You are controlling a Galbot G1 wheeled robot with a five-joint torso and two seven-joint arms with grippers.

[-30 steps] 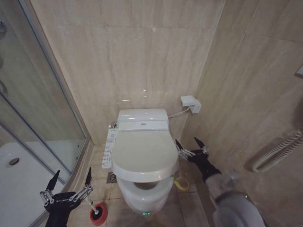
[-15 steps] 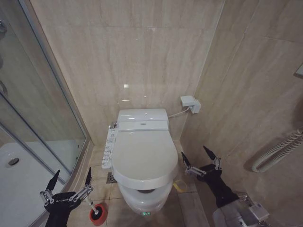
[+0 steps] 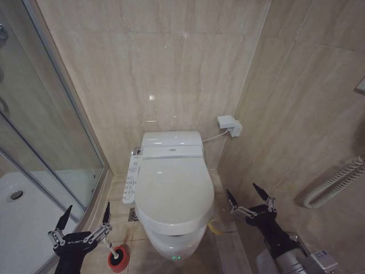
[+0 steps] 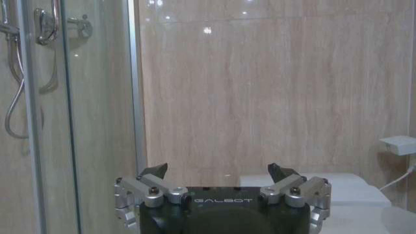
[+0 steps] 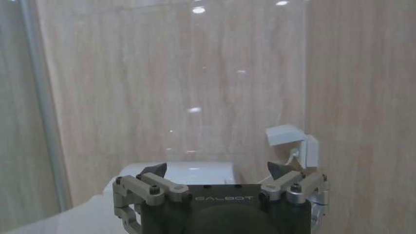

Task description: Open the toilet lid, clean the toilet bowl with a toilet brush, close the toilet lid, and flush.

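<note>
The white toilet lid lies down over the seat, hiding the inside of the toilet bowl, whose front shows a small green light. My right gripper hangs open to the right of the toilet, apart from the lid, fingers pointing up; it is also in the right wrist view. My left gripper is open at the lower left, in front of the shower edge, and shows again in the left wrist view. The toilet brush stands in its red holder cup just right of the left gripper.
A glass shower screen and white shower tray fill the left. A control panel runs along the toilet's left side. A white wall box and a ribbed hose hang on the right walls. A yellow item lies on the floor.
The lid has dropped from partly raised to flat over the seat. My right gripper has drawn back and down to the right, away from the lid. The left gripper has not moved.
</note>
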